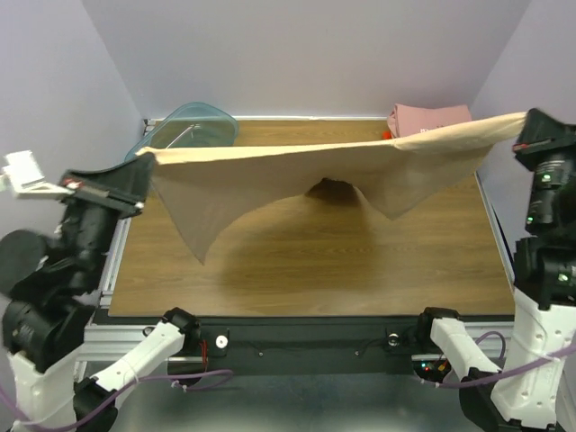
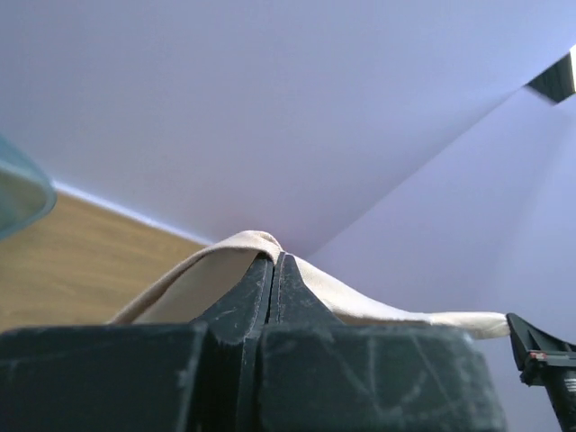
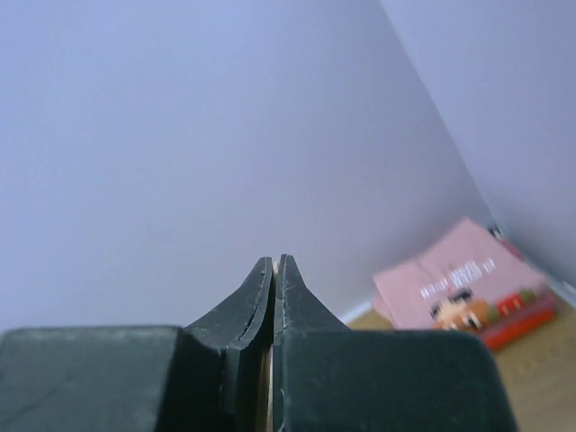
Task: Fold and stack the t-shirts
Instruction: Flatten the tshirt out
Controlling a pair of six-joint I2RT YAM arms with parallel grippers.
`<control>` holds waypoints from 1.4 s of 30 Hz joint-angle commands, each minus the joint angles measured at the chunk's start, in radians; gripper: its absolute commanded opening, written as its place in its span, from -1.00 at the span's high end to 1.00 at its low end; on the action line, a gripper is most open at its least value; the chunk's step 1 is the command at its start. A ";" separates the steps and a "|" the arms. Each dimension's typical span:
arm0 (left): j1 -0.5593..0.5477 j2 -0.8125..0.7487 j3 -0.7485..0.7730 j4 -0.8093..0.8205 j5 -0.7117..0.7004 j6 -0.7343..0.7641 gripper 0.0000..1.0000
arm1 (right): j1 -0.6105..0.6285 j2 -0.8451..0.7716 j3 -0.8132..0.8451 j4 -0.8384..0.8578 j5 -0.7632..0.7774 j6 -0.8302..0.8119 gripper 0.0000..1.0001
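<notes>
The tan t-shirt hangs stretched in the air across the table, its lower edges drooping toward the wood. My left gripper is shut on its left corner; in the left wrist view the tan cloth drapes over the closed fingertips. My right gripper is shut on the right corner; a sliver of tan cloth shows between its closed fingers. The folded pink t-shirt with printed front lies at the back right on top of the red-orange t-shirt.
A translucent teal tub stands at the back left, partly behind the held shirt. The wooden table lies below, with lilac walls on three sides. The arm bases sit at the near edge.
</notes>
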 commanded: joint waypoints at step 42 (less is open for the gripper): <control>0.338 0.902 -0.413 0.499 0.097 0.046 1.00 | 0.033 0.691 -0.353 0.564 -0.447 -0.110 0.99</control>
